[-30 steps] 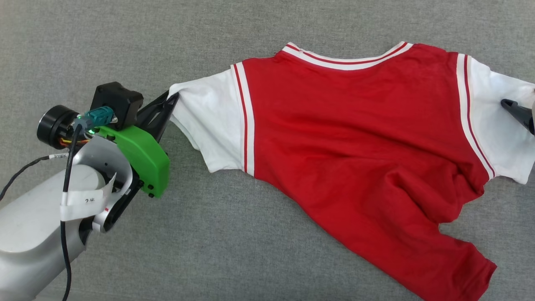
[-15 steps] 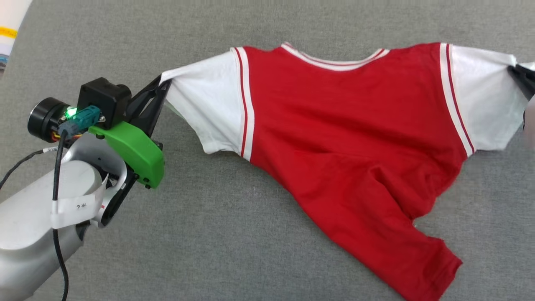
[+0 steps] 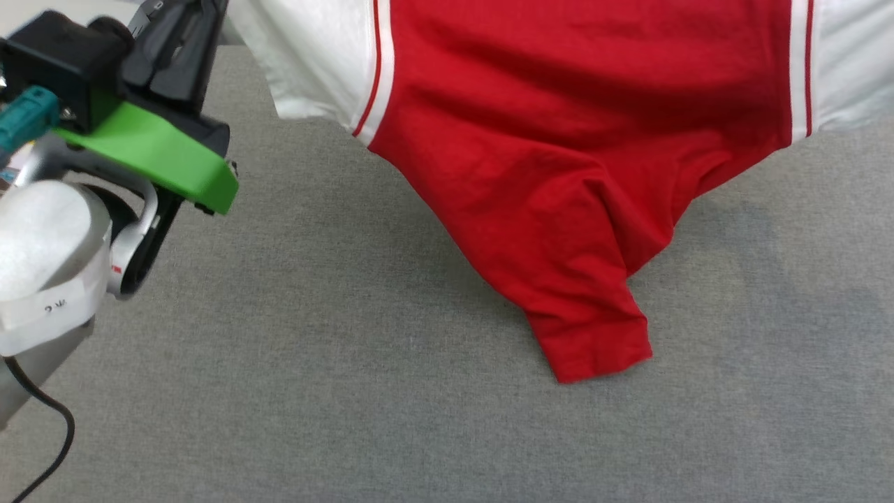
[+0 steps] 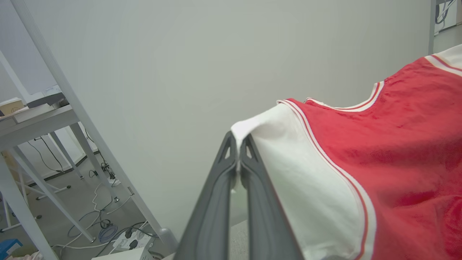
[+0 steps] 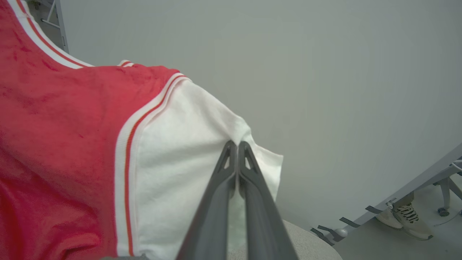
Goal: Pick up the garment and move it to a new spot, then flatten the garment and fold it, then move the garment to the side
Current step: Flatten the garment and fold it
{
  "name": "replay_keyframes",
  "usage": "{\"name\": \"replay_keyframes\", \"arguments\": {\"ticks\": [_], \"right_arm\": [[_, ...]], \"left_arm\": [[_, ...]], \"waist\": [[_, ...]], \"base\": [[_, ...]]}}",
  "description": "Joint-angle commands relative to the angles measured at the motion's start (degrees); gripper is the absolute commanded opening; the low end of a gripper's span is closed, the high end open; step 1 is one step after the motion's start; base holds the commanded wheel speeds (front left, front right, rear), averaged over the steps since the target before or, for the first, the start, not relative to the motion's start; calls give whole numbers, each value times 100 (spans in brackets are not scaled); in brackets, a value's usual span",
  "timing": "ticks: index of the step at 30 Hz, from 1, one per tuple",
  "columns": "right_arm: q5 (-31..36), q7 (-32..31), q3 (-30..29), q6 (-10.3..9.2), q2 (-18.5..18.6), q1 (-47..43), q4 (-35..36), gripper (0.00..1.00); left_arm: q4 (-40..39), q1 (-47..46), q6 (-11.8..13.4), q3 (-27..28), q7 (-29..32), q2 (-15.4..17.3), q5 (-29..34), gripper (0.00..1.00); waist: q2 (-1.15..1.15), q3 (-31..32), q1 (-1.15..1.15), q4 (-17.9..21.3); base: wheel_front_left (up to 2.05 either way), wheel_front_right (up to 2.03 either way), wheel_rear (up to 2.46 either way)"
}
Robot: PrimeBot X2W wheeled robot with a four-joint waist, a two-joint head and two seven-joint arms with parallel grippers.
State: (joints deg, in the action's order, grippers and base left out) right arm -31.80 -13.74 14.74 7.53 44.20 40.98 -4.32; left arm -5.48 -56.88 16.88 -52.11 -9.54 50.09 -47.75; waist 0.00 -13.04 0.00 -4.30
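Observation:
The garment (image 3: 552, 161), a red jersey with white sleeves, hangs lifted above the grey surface (image 3: 349, 391). Its bunched lower hem (image 3: 601, 346) droops to the surface, whether touching I cannot tell. My left gripper (image 4: 238, 146) is shut on the end of one white sleeve (image 4: 299, 180); its green and black wrist (image 3: 147, 150) shows at the head view's upper left. My right gripper (image 5: 236, 144) is shut on the other white sleeve (image 5: 187, 151). The striped collar (image 4: 361, 104) sags between them. The side with lettering is hidden.
Pale wall rises behind the garment in both wrist views. A metal table frame (image 4: 65, 119) and floor cables (image 4: 108, 224) lie off the surface's left side. A person's shoe (image 5: 404, 216) stands on the floor past the right edge.
Both grippers have raised the garment by its sleeves off the surface; it now hangs stretched between them, body drooping. The left wrist has risen toward the head view's top left.

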Motion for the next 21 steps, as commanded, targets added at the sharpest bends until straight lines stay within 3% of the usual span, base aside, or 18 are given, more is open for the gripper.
{"name": "replay_keyframes", "arguments": {"ticks": [1,10,16,21], "right_arm": [[84,-32,-136,-4,-39,-11,107,0],[348,-242,-617,-4,-203,446,556,0],[461,-419,-413,-4,-196,1129,456,0],[632,-483,-72,-4,-182,2097,-30,0]], "left_arm": [[-10,-212,-44,58,4,-25,113,0],[257,-1331,-398,189,261,-420,292,0],[668,-2065,-640,311,391,-763,268,0],[1242,-2824,-905,370,488,-1061,349,0]], "waist": [[0,124,0,91],[0,104,0,160],[0,-250,0,204],[0,-749,0,251]], "base": [[0,0,0],[0,0,0],[0,0,0],[0,0,0]]}}
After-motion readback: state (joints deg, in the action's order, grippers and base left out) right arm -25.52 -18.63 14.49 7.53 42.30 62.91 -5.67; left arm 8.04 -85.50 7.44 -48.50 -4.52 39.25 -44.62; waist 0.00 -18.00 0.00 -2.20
